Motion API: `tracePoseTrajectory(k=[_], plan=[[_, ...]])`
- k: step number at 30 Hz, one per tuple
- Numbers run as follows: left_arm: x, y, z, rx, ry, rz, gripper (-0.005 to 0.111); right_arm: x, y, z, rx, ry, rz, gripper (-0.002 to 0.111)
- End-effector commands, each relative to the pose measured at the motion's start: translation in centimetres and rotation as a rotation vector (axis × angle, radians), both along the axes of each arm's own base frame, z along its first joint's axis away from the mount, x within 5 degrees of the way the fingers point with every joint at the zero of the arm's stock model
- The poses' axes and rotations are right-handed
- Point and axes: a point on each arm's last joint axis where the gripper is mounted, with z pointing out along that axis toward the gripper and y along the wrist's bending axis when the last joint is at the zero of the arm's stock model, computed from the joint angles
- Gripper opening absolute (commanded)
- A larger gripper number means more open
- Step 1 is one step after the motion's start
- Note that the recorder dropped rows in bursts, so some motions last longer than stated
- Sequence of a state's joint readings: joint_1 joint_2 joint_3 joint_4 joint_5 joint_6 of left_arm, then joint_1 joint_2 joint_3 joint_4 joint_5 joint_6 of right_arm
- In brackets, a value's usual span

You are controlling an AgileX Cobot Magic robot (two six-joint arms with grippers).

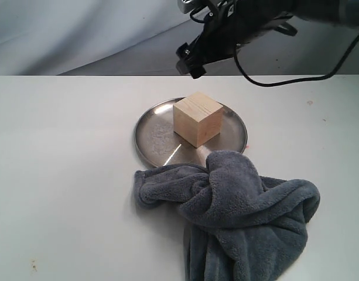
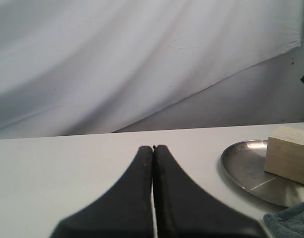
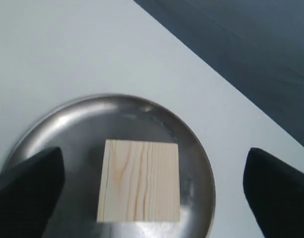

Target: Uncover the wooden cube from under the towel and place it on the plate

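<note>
Bunched nearest the camera lay the towel point(image 1: 238, 216), one fold lapping the plate's point(image 1: 153, 132) near rim on the white desk point(image 1: 62, 146). The wooden cube point(image 1: 197, 119) sat uncovered on the plate's middle, so the task looked done, with only a retreat left. The right gripper point(image 1: 190, 61) hung above the plate's far rim.

From the left wrist, the left gripper point(image 2: 152, 148) showed its jaws pressed together, aside from the plate, with bare desk around it.

From the right wrist, the right gripper point(image 3: 152, 191) had its jaws wide apart above the wooden cube, clear of it. Straight up looked free.
</note>
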State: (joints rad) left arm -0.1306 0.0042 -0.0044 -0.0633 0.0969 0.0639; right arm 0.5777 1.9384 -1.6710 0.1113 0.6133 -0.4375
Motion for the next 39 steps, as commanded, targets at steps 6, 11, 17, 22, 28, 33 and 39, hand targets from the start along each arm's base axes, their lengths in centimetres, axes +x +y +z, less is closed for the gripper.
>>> tracePoseTrajectory(k=[6, 11, 17, 22, 28, 33, 39], plan=[[0.0, 0.0, 0.0, -0.006, -0.010, 0.003, 0.000, -3.0, -1.3, 4.4, 0.017, 0.056, 0.030, 0.023], [0.0, 0.0, 0.0, -0.006, -0.010, 0.003, 0.000, -3.1, -1.1, 4.3, 0.042, 0.066, 0.037, 0.001], [0.0, 0.0, 0.0, -0.006, -0.010, 0.003, 0.000, -3.1, -0.7, 4.6, 0.074, 0.033, 0.097, 0.000], [0.0, 0.0, 0.0, -0.006, -0.010, 0.003, 0.000, -3.5, -0.7, 5.2, 0.094, 0.037, 0.101, 0.000], [0.0, 0.0, 0.0, -0.006, -0.010, 0.003, 0.000, -4.6, -0.8, 7.4, 0.170, 0.011, 0.137, 0.000], [0.0, 0.0, 0.0, -0.006, -0.010, 0.003, 0.000, -4.9, -1.0, 7.7, 0.169, 0.019, 0.145, 0.000], [0.0, 0.0, 0.0, -0.006, -0.010, 0.003, 0.000, -5.3, -6.6, 5.3, 0.085, -0.036, -0.059, 0.000]])
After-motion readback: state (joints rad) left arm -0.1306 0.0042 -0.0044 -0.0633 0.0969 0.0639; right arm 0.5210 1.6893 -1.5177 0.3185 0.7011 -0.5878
